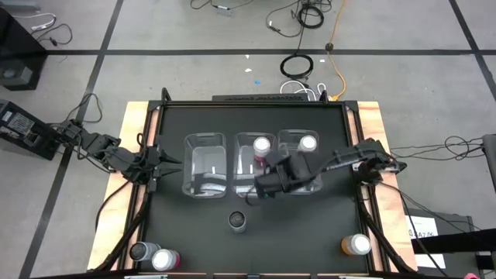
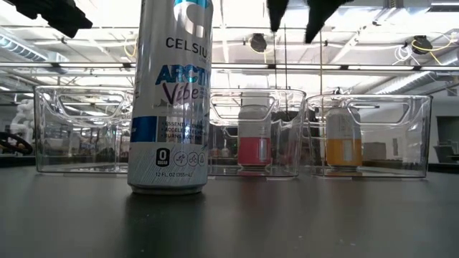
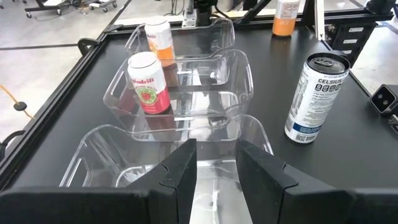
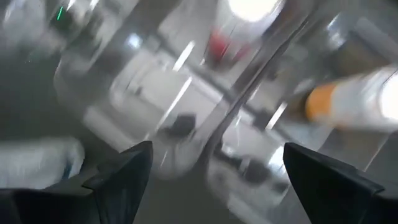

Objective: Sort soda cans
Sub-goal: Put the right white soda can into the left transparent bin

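Observation:
A silver-grey can point(image 1: 237, 222) point(image 2: 170, 97) point(image 3: 316, 98) stands upright on the mat, in front of three clear bins. A pink can point(image 1: 262, 146) point(image 3: 148, 82) stands in the middle bin point(image 1: 246, 180). An orange can point(image 1: 308, 143) point(image 3: 160, 40) stands in the right bin point(image 1: 314, 186). The left bin point(image 1: 205, 164) holds no can. A dark grey can point(image 1: 142, 252) and a pink can point(image 1: 164, 260) stand at the near left corner, and an orange can point(image 1: 356, 246) at the near right. My right gripper point(image 1: 249, 194) point(image 4: 214, 168) hangs open above the middle bin's near end, short of the silver-grey can. My left gripper point(image 1: 172, 164) point(image 3: 217, 168) waits part open beside the left bin.
The black mat point(image 1: 310, 232) lies inside a raised frame with wooden strips point(image 1: 132, 132) on the left and right sides. Bare mat shows between the bins and the near edge, around the standing can. Cables point(image 1: 298, 66) lie on the floor beyond the far edge.

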Motion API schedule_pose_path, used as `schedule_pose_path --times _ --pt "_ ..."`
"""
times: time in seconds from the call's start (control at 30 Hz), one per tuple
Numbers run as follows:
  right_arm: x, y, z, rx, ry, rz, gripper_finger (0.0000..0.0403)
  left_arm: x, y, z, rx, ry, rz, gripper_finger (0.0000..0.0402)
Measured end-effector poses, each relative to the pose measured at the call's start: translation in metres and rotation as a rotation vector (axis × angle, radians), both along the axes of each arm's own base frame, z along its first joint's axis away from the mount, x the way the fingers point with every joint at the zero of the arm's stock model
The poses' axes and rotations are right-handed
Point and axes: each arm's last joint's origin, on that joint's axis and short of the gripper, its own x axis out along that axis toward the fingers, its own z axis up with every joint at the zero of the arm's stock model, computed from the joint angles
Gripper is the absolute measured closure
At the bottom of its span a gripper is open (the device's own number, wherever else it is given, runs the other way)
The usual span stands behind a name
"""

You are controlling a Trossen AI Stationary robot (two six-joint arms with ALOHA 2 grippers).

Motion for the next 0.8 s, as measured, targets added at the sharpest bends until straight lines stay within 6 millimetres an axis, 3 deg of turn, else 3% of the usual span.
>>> schedule_pose_path --times 0.3,0.8 --pt "-0.022 0.06 -0.011 0.26 0.13 0.154 0.005 0.0 0.0 0.0 -0.001 0.0 0.0 0.0281" --pt "-0.077 0.155 -0.036 0.248 0.122 0.225 0.005 0.0 0.001 0.0 -0.1 -0.005 0.069 0.0281"
